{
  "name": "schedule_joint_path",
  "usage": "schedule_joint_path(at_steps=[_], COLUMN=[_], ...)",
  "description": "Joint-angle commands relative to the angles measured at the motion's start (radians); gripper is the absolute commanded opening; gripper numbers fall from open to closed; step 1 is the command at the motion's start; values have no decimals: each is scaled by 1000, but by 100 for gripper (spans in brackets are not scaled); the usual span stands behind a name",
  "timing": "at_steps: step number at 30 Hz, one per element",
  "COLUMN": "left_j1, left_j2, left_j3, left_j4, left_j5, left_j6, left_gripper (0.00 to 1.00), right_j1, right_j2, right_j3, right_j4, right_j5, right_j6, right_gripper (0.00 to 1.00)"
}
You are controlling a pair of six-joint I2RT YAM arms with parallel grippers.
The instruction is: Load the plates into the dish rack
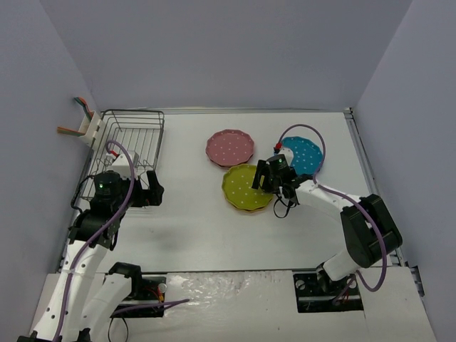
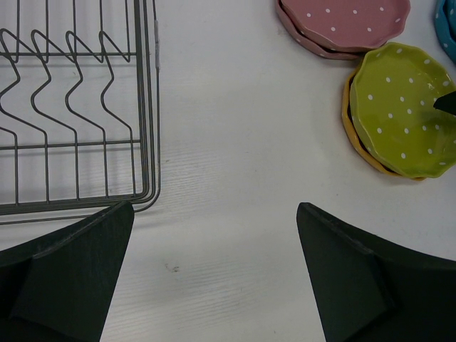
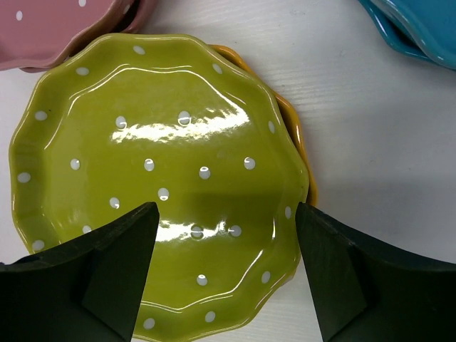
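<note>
Clearly the right arm is the one placed for the pick. Its gripper (image 1: 275,178) hangs over the right rim of the lime plate (image 1: 246,187), jaws spread wide and holding nothing. In the wrist view the plate (image 3: 164,142) fills the gap between the fingers (image 3: 121,271) and runs on ahead of them, so the rim nearest the jaws is the part to take. Whether the fingertips touch it yet I cannot tell.

The plate is round, so it has no long axis. It lies flat, stacked on an orange plate (image 3: 305,164) that shows only as a crescent at its right side. It is glossy, scalloped and white-dotted, and I judge it slippery at the rim.

The pink plates (image 1: 229,147) sit just beyond it toward the far edge, and the turquoise ones (image 1: 305,153) lie nearer the right edge.

The rack (image 1: 161,139) stands by the far-left corner, well apart from the plates and with no plate in it. The left gripper (image 1: 153,191) waits at the rack's near-right corner, also wide open and empty.
</note>
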Motion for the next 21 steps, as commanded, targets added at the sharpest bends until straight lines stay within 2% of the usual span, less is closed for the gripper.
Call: schedule_joint_path(at_steps=[1, 13, 21], left_j1=[-2, -4, -2], left_j2=[6, 19, 25], left_j3=[17, 19, 19], left_j4=[67, 66, 64], left_j5=[4, 3, 3], left_j6=[5, 8, 8], left_gripper=[97, 97, 97], right_j1=[-4, -3, -1], right_j2=[-9, -13, -25], right_j3=[-6, -34, -33], right_j4=[69, 80, 92], right_j5=[68, 79, 65], right_j6=[30, 26, -2], right_gripper=[74, 73, 63])
